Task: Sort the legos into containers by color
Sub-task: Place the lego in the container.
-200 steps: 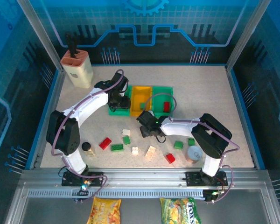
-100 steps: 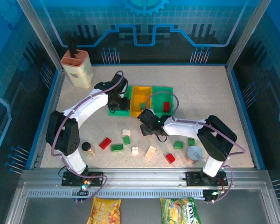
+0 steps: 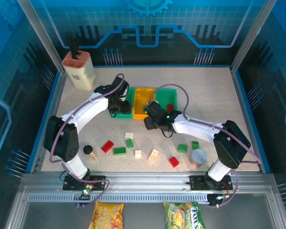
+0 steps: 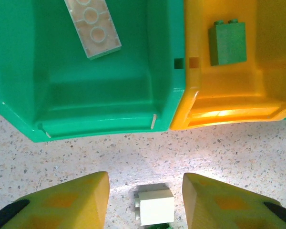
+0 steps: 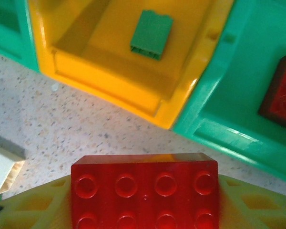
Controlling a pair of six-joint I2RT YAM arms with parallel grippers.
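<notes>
My right pincer (image 3: 150,121) is standing nearer the yellow bin (image 5: 105,71) than a second ago, gripping a red brick (image 5: 144,191) just short of its wall. I am advising carrying on rightward, releasing low over the green bin (image 5: 229,86) holding red.

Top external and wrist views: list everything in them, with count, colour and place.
bins: three, green, yellow, green, joined in a row mid-table
binned legos: three; cream plate in the left green bin, green brick in the yellow, red brick in the right green
loose legos: nine; four green, three cream, two red, on the table nearer than the bins
held lego: one, red, in the right gripper
knife block: one, beige with pink top, far left
bottle: one, dark, near left
can: one, grey, near right
snack bags: two, yellow and green, below the front rail
left gripper: one, yellow-fingered, open over a cream brick
right gripper: one, yellow-fingered, shut on the held lego
</notes>
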